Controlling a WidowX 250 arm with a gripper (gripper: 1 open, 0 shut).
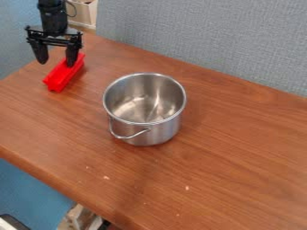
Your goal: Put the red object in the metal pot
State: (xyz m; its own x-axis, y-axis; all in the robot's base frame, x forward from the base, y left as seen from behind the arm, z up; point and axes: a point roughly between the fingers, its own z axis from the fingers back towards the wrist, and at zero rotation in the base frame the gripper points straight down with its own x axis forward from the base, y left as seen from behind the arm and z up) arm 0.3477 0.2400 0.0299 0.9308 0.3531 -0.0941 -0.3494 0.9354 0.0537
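Observation:
The red object (63,75) is a flat elongated block lying on the wooden table at the far left. My gripper (56,56) points straight down over its far end, jaws open, the right finger over the block's upper part, the left finger off to the block's left; whether a finger touches it I cannot tell. The metal pot (145,108) stands upright and empty near the table's middle, to the right of the block, with its thin wire handle hanging toward the front.
The wooden table (228,153) runs from the left corner toward the right, with its front edge falling off at the lower left. A blue-grey wall stands behind, with a pale fixture (82,11) beside the arm.

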